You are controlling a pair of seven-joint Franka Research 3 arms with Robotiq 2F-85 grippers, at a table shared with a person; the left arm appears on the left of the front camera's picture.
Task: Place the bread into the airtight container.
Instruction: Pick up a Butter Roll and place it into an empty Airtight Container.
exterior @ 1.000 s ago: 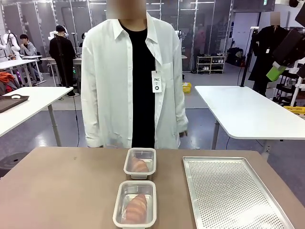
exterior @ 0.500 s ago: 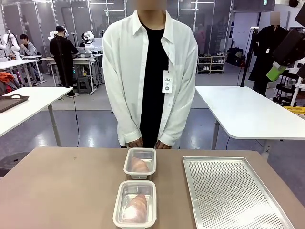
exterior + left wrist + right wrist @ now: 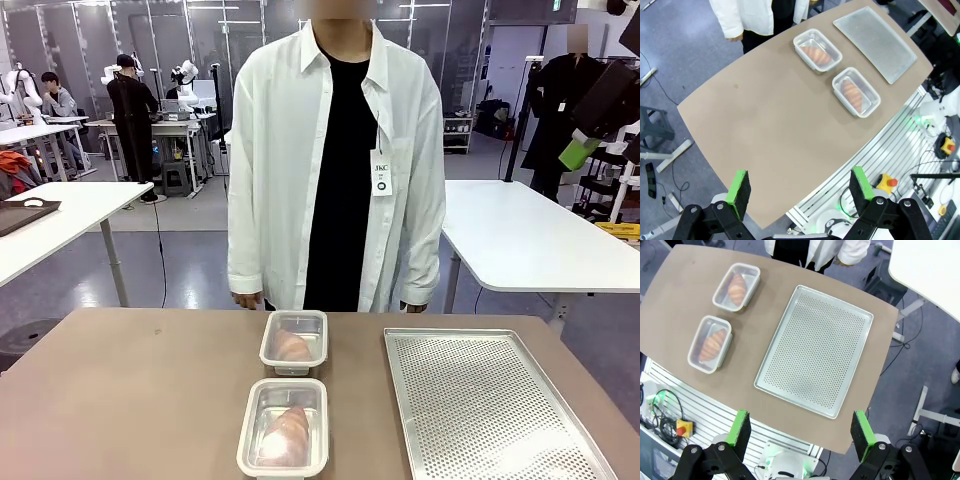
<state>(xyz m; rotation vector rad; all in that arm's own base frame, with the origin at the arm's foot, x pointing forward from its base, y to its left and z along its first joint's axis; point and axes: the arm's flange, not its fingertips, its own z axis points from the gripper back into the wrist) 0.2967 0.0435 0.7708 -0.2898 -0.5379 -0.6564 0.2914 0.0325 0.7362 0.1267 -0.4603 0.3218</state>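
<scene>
Two clear airtight containers stand in a row on the brown table. The far container (image 3: pixel 294 341) (image 3: pixel 817 49) (image 3: pixel 737 286) holds a bread (image 3: pixel 291 346) (image 3: pixel 815 52) (image 3: pixel 736 288). The near container (image 3: pixel 285 427) (image 3: pixel 856 92) (image 3: pixel 710 344) holds another bread (image 3: pixel 284 436) (image 3: pixel 852 93) (image 3: pixel 712 344). My left gripper (image 3: pixel 800 192) hangs open high above the table's left end, nothing between its green pads. High over the near right side, my right gripper (image 3: pixel 801 434) stands open and empty. A person in a white shirt (image 3: pixel 335 160) stands at the far edge, hands down.
A perforated metal tray (image 3: pixel 488 405) (image 3: pixel 816 350) (image 3: pixel 875 43) lies bare on the right part of the table. The table's left half (image 3: pixel 120 400) is bare brown surface. White tables stand beyond at left and right.
The person has stepped to the right along the far edge and now stands with arms hanging at the sides. Containers, breads and tray have not moved.
</scene>
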